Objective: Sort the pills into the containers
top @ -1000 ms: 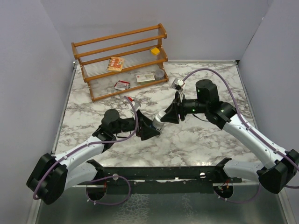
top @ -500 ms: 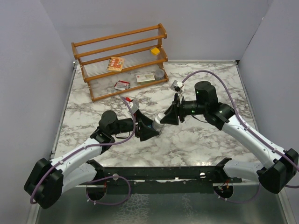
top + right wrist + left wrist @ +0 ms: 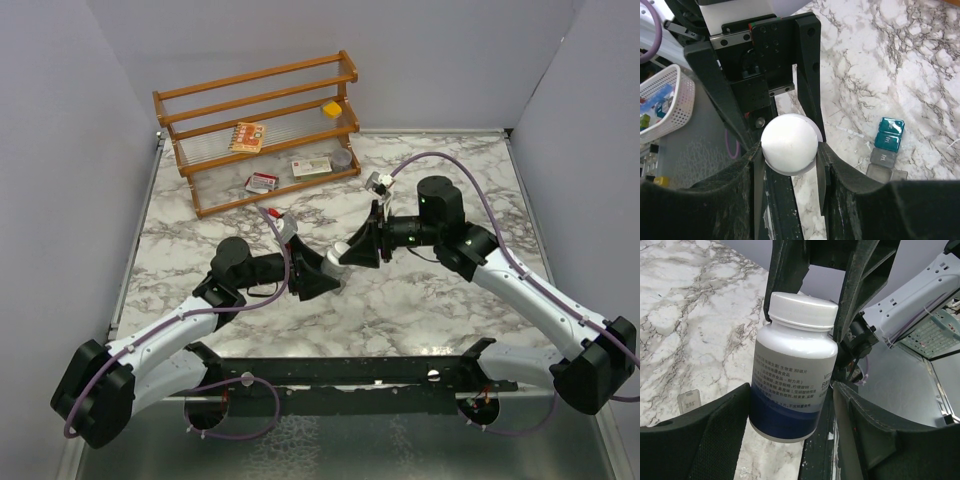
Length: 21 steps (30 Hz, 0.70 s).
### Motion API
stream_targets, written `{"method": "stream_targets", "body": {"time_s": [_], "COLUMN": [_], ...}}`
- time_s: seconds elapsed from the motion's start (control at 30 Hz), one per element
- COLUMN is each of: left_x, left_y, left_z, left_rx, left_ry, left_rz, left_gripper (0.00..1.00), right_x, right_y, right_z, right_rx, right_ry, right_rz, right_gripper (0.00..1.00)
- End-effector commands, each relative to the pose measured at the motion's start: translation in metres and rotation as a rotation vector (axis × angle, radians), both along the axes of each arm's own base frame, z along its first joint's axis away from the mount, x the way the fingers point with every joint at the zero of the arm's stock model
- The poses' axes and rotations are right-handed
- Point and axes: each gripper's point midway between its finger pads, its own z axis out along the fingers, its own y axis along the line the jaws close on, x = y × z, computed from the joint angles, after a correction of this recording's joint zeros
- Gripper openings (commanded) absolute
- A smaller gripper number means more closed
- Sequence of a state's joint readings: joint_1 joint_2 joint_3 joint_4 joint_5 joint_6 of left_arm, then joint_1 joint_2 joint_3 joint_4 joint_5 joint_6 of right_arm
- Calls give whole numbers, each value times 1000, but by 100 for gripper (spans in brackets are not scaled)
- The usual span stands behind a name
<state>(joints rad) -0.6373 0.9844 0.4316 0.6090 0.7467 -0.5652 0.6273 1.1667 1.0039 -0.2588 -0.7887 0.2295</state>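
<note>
Right wrist view: cap [image 3: 791, 142] pinched by right gripper [image 3: 789, 160], left gripper [image 3: 790, 395] part-open flanking bottle [image 3: 792, 340], contact unclear; uncapping step, firm left hold then twist needed.

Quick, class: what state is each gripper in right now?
Left gripper: around the bottle; whether it grips cannot be told.
Right gripper: shut on the bottle.
</note>
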Motion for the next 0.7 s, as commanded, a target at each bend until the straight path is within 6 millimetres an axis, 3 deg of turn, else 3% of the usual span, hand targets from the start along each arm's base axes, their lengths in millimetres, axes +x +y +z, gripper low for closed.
{"method": "stream_targets", "body": {"time_s": [0.0, 0.17, 0.33, 0.67], "left_x": [-2, -3, -3, -7], "left_y": [-1, -1, 0, 3], "left_z": [9, 9, 12, 22], "left_rx": [-19, -21, -25, -46], "left_ry": [-42, -45, -61, -103], "left_rz": [-7, -8, -4, -5], "left_gripper": [64, 58, 38, 12], "right_x": [-2, -1, 1, 2], "right_y": [6, 6, 5, 6], "right_z": [20, 21, 17, 6], "right_rx": [66, 63, 49, 33], "right_ry": [-48, -50, -47, -27], "right_rz": [28, 26, 15, 15], "right_gripper": [1, 1, 1, 1]}}
